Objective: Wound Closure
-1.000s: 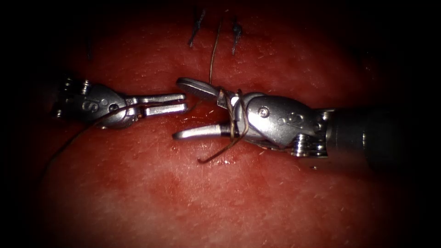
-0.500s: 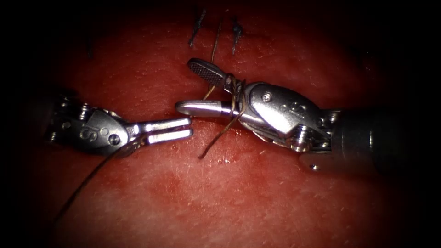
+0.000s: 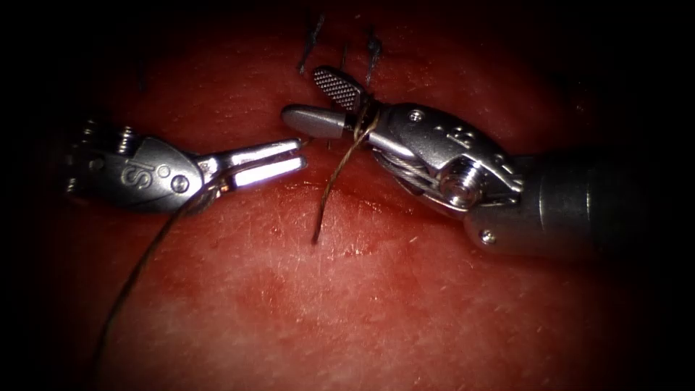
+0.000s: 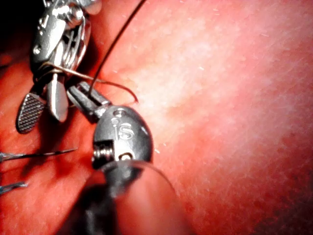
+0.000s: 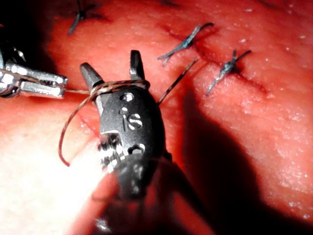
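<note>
The left tool [image 3: 286, 161] is pinching the brown thread [image 3: 334, 177], jaws pressed together. The right tool [image 3: 324, 100] is holding nothing, its serrated steel jaws spread, thread looped round their base. The loose end is trailing toward 7 o'clock over glistening tissue [image 3: 376, 304], nearer the right tool. No needle to place.

Thread [image 3: 360, 130] wraps right tool [image 3: 318, 98]; tissue [image 3: 347, 311] below bare.
</note>
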`<state>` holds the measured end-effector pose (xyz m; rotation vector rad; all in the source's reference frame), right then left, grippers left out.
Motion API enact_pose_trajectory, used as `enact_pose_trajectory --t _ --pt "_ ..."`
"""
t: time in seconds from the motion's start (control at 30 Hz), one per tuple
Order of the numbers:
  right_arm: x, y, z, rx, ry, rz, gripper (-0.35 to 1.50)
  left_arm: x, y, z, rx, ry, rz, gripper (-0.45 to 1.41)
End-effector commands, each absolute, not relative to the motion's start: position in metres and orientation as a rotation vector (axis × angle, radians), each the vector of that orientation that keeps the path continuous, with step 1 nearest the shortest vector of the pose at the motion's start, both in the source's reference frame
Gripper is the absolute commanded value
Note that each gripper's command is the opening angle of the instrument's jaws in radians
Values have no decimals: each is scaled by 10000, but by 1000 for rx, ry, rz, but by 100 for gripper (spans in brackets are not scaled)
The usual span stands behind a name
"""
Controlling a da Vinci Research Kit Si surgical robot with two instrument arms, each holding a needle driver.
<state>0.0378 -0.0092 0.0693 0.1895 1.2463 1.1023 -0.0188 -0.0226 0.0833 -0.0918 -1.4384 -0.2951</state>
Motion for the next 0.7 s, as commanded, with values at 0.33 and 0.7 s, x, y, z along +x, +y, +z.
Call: enact_pose_trajectory --t 0.33,0.7 --pt "379 -100 728 234 1119 1273 106 -205 -216 876 -109 -1406 -288 -45" --pt "374 -146 762 315 1040 1361 98 -204 -224 882 -106 -1399 -272 -45"
